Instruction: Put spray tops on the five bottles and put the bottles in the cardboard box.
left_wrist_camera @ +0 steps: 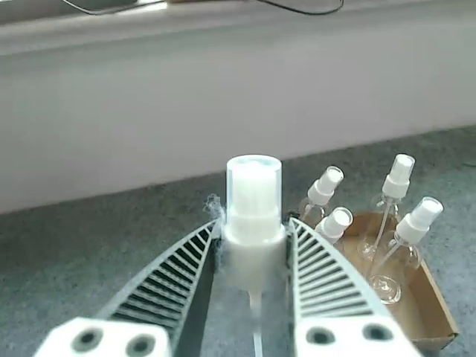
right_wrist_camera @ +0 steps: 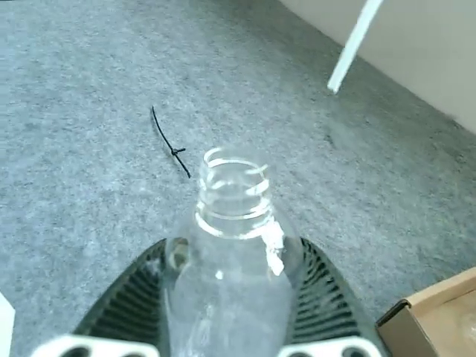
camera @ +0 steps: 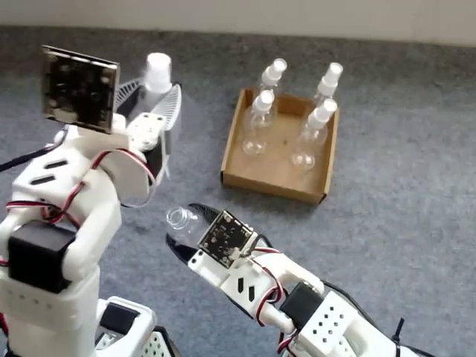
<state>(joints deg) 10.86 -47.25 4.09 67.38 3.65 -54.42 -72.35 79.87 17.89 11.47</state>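
Note:
My left gripper (left_wrist_camera: 253, 245) is shut on a white spray top (left_wrist_camera: 253, 204), held upright with its dip tube hanging down; from above the spray top (camera: 158, 73) sits at the far left, left of the cardboard box (camera: 279, 175). My right gripper (right_wrist_camera: 234, 271) is shut on a clear open-necked bottle (right_wrist_camera: 232, 253); the bottle's neck (camera: 178, 218) points left, in front of the box's near left corner. Several capped bottles (camera: 259, 119) stand inside the box (left_wrist_camera: 424, 286).
Grey carpet covers the table. A black cable tie (right_wrist_camera: 169, 145) lies on the carpet beyond the held bottle. A pale wall (left_wrist_camera: 223, 97) runs along the far side. The left arm's body (camera: 67, 223) stands at the near left.

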